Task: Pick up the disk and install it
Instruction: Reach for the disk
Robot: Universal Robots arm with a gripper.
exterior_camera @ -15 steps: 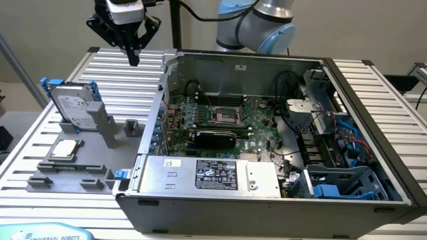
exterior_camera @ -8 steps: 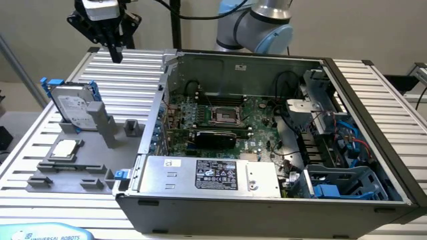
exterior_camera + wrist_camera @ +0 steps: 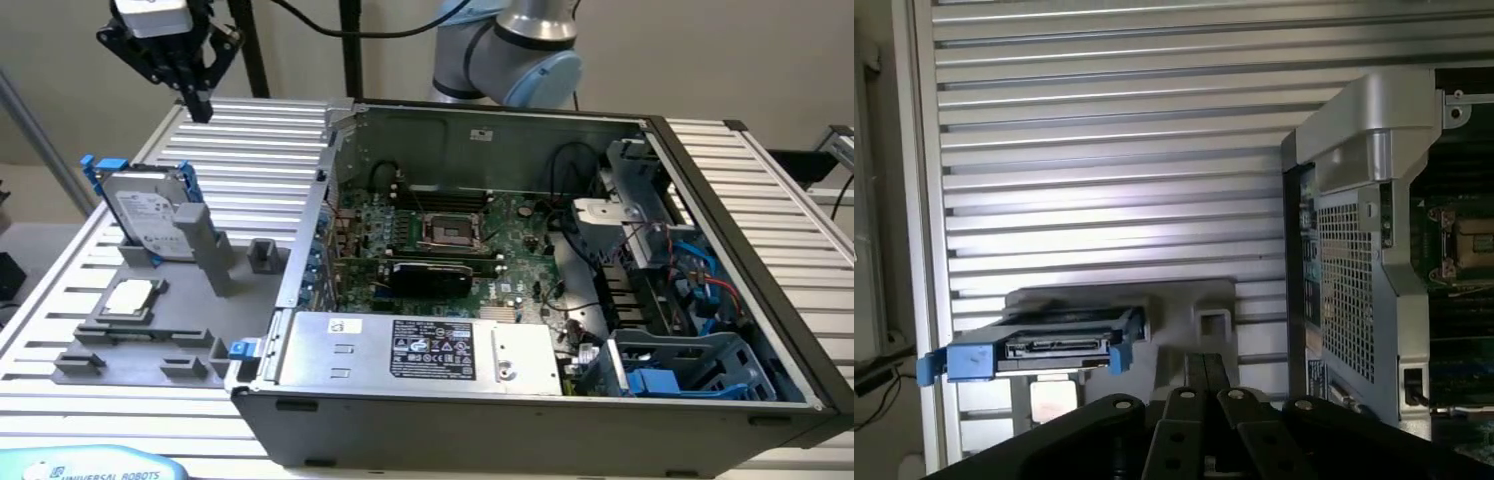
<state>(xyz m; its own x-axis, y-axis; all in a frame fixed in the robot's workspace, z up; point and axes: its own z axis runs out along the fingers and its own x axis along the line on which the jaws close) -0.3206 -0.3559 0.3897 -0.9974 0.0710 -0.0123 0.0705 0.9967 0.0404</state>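
The disk (image 3: 144,212) stood on edge in a grey holder (image 3: 200,300) on the bench (image 3: 254,130), its edges offered for grasping; the fingers (image 3: 198,100) hung well above it, pressed together, holding nothing

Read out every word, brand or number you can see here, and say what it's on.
"UNIVERSAL ROBOTS": on the pale blue panel at the exterior view's lower left.
Black label on the silver box: print too small to read.
Disk label: too small to read.
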